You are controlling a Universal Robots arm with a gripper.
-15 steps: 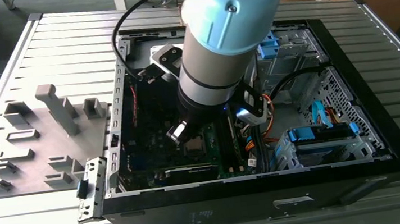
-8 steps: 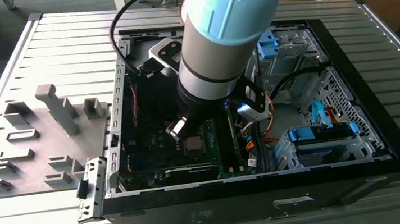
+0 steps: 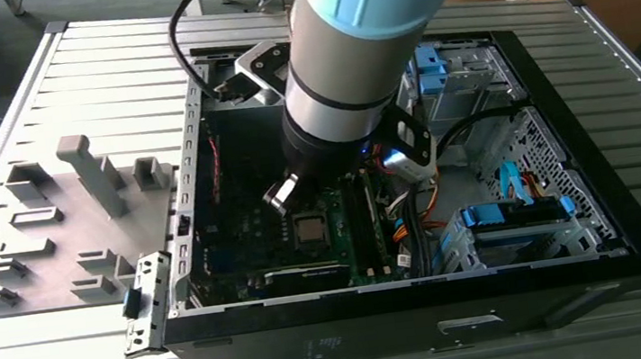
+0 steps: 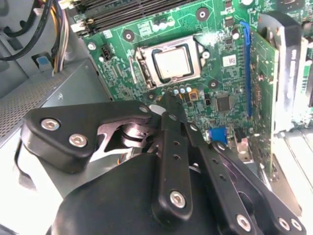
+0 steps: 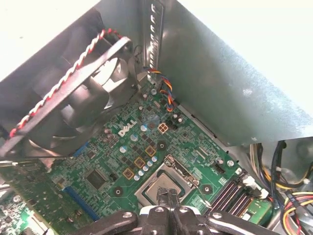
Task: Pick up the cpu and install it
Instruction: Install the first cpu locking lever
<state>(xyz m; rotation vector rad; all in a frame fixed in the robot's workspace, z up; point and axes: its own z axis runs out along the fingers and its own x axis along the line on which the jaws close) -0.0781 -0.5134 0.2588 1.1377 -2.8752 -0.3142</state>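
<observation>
The cpu (image 4: 172, 62), a small square chip with a silver-grey top, lies flat in the metal-framed socket on the green motherboard (image 4: 225, 78) inside the open computer case (image 3: 616, 227). In the exterior view the cpu (image 3: 308, 227) sits just below the arm's wrist (image 3: 342, 95). My gripper (image 4: 167, 100) hovers a little above the board beside the socket, its black fingers drawn together and holding nothing. In the first wrist view the gripper (image 5: 167, 198) covers the near part of the cpu (image 5: 155, 186).
A black case fan (image 5: 73, 112) with a red-white twisted wire stands by the board. Memory slots (image 4: 127, 14), an upright expansion card (image 4: 264, 73), and cable bundles (image 5: 288, 196) surround the socket. A grey fixture plate (image 3: 60, 227) lies at the exterior view's left.
</observation>
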